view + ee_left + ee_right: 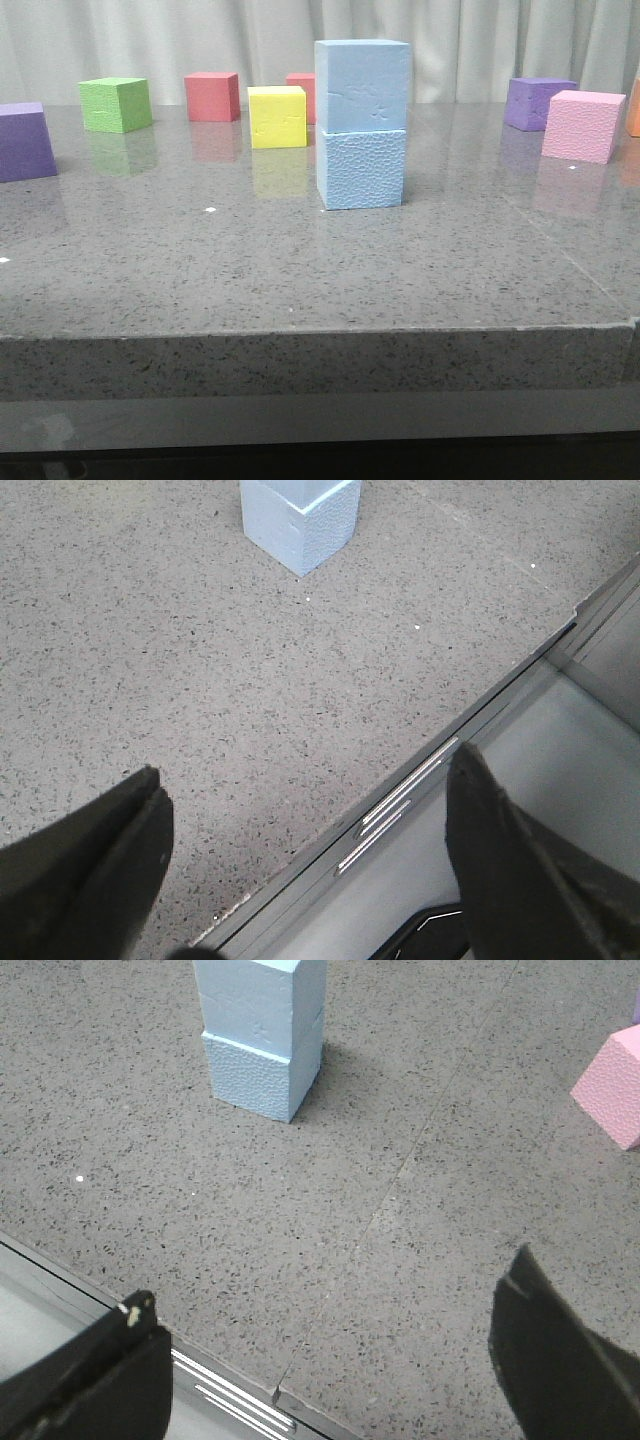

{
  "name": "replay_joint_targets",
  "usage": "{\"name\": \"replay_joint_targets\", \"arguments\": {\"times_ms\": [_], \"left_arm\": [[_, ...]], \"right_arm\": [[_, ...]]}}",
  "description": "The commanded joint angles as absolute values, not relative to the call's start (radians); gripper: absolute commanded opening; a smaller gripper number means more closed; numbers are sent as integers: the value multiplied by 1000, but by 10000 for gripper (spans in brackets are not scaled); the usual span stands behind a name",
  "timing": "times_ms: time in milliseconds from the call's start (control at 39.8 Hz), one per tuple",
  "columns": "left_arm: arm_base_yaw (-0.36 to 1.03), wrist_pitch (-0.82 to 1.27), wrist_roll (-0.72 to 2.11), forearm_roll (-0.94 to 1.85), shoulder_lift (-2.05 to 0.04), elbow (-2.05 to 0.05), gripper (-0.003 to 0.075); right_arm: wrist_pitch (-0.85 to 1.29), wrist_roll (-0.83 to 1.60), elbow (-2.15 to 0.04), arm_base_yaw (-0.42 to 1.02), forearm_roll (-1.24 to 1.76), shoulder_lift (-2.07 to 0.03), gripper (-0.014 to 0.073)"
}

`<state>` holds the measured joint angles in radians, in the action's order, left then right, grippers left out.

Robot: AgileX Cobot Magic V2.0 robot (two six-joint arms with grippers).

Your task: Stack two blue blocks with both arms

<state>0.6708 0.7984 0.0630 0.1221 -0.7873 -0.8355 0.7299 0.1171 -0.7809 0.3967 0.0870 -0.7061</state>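
Two light blue blocks stand stacked at the table's middle. The smoother dented block (362, 83) sits squarely on the pebbly block (361, 168). The right wrist view shows the same stack, smooth block (265, 1000) over pebbly block (255, 1075). In the left wrist view only the stack's lower part (300, 520) shows. My left gripper (305, 815) is open over the table's front edge, far from the stack, nothing between its fingers. My right gripper (325, 1345) is open too, empty, near the front edge. Neither arm appears in the front view.
Behind the stack stand a yellow cube (277, 116), two red cubes (212, 96), a green cube (116, 104). A purple cube (24, 140) is at far left, another purple cube (537, 103) and a pink cube (583, 125) at right. The table's front edge (320, 335) drops off.
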Motion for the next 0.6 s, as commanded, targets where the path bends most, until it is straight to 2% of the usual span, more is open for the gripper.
{"name": "replay_joint_targets", "arguments": {"times_ms": [0, 50, 126, 301, 402, 452, 578], "left_arm": [[676, 716, 63, 118, -779, -853, 481], [676, 714, 81, 114, -779, -853, 427], [676, 709, 109, 107, -779, -853, 340], [676, 669, 132, 101, -779, -853, 122], [676, 649, 132, 99, -779, -853, 20], [676, 640, 132, 99, -779, -853, -19], [676, 640, 132, 99, -779, -853, -19]], "right_arm": [[658, 126, -806, 389, 89, -716, 640], [658, 126, -806, 389, 89, -716, 607], [658, 126, -806, 389, 89, -716, 508], [658, 126, -806, 389, 89, -717, 148], [658, 126, -806, 389, 89, -717, -19], [658, 126, -806, 389, 89, -717, -72], [653, 126, -806, 389, 89, -717, -67]]}}
